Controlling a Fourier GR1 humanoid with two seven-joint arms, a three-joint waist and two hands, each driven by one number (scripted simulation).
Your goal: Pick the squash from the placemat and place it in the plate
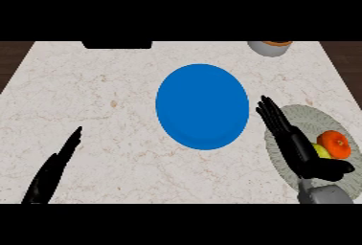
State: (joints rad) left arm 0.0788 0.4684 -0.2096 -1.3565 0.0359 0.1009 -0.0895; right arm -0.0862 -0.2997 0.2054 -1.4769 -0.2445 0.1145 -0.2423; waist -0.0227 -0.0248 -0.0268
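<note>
Squash, yellow-green, beside a separate orange fruit, lies on the mat at right, near edge. Right hand just left of it, fingers straight and together, thumb out toward the squash; nothing gripped. Left hand rests open, near left. Blue plate mid-counter. Best: curl fingers round the squash's middle before lifting.

Squash: yellow-green, with a separate rounded orange-red fruit at its right side, lying at the right of the frame on the placemat. Partly covered at lower left by a dark hand. Placemat: pale grey, round, patterned, at the right edge of the frame. Plate: plain blue, round, flat on the marble counter near the frame's centre, left of the placemat and apart from the squash.
</note>
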